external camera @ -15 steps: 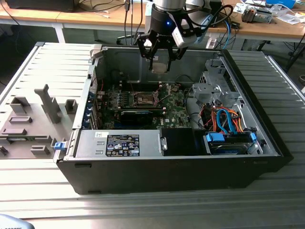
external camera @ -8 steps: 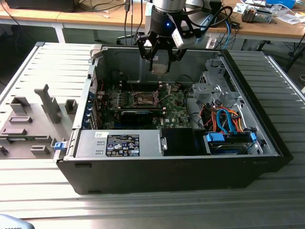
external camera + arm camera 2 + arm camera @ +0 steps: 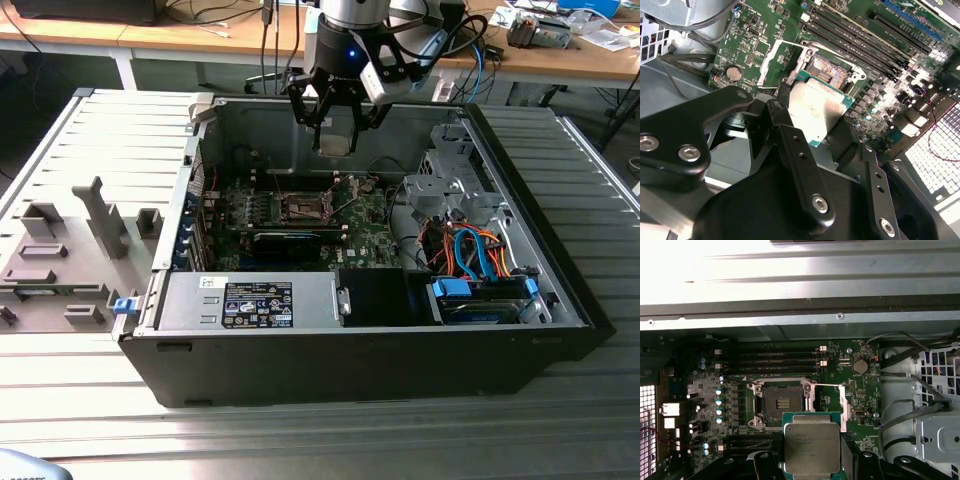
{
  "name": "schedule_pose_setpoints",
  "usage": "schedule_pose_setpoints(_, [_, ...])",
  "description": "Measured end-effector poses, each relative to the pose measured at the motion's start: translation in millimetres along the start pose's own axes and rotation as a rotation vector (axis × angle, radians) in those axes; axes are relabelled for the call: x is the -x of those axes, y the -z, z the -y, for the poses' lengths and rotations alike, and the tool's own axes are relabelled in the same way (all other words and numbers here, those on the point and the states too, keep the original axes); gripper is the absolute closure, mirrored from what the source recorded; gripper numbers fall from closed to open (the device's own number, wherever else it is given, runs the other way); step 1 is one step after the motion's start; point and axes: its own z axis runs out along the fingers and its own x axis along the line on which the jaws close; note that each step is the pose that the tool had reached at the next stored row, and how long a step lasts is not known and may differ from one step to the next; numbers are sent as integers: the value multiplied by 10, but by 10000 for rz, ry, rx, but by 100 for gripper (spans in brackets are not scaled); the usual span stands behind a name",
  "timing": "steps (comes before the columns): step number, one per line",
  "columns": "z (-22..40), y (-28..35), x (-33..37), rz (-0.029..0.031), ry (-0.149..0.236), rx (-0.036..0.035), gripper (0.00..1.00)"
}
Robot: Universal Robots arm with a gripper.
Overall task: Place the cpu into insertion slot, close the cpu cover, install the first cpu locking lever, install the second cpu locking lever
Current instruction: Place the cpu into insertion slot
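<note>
My gripper (image 3: pixel 335 138) hangs above the open computer case, shut on the cpu (image 3: pixel 337 143). In both wrist views the cpu (image 3: pixel 811 449) (image 3: pixel 816 107) is a silver square plate on a green edge, held flat between the black fingers (image 3: pixel 765 466). The insertion slot (image 3: pixel 782 404) (image 3: pixel 829 72) (image 3: pixel 303 208) lies open on the green board below, its dark centre bare. The cpu is above it and off to one side, not touching. The cpu cover (image 3: pixel 842 407) (image 3: pixel 771 64) is swung up and away from the slot.
Memory slots (image 3: pixel 777 360) run beside the socket and a long black card (image 3: pixel 290 241) lies near it. A grey labelled box (image 3: pixel 255 300) fills the case's front. Drive bays with blue and orange cables (image 3: pixel 470 255) are at the exterior view's right. A grey panel (image 3: pixel 70 250) lies left.
</note>
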Motion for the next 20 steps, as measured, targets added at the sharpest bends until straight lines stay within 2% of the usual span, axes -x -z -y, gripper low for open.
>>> schedule_pose_setpoints(10, [0, -3, 0, 9, -318, -32, 45])
schedule_pose_setpoints(20, [0, -5, 0, 13, -482, -46, 45])
